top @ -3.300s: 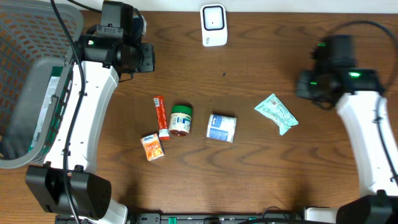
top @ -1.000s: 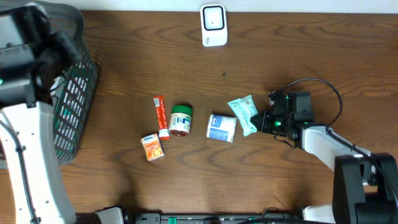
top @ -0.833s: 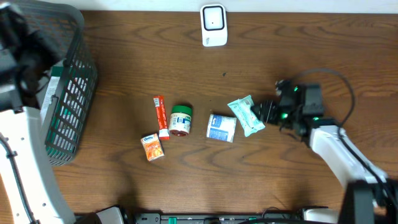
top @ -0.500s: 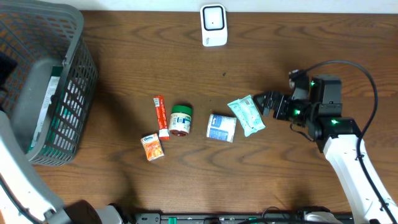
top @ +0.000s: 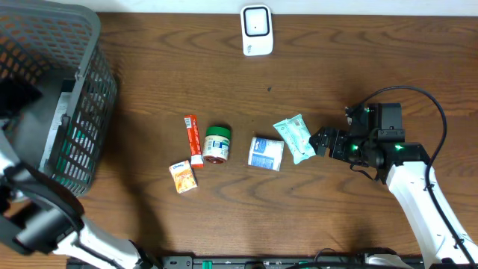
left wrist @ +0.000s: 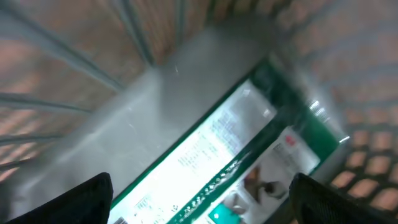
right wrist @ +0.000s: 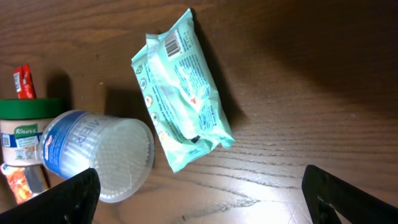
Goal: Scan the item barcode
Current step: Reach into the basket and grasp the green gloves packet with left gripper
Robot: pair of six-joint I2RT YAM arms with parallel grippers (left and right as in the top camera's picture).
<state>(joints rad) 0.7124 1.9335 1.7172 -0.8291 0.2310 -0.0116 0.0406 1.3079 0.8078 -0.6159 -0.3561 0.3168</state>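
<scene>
On the wooden table (top: 373, 67), the mint-green wipes packet (right wrist: 183, 124) lies flat and loose just beside a cotton-swab tub (right wrist: 99, 155) on its side, its barcode (right wrist: 176, 42) facing up at the end farthest from the right gripper (top: 323, 142), whose fingers stand spread wide, pinching nothing. I'd worry most about the pickup: the packet looks soft and slick, so closing fingers could skate over it or shove it into the tub, which might roll toward the Knorr jar (top: 216, 144). A grip too near the far end would cover the code, and the scanner (top: 255, 30) sits well apart at the table's back edge, so a twisted carry could present the wrong face. Whether packet and tub touch is hard to tell. The left gripper (left wrist: 205, 202) hangs inside the basket (top: 89, 112), fingers spread, over a blurred green-and-white box (left wrist: 211, 155) whose print I cannot read.
</scene>
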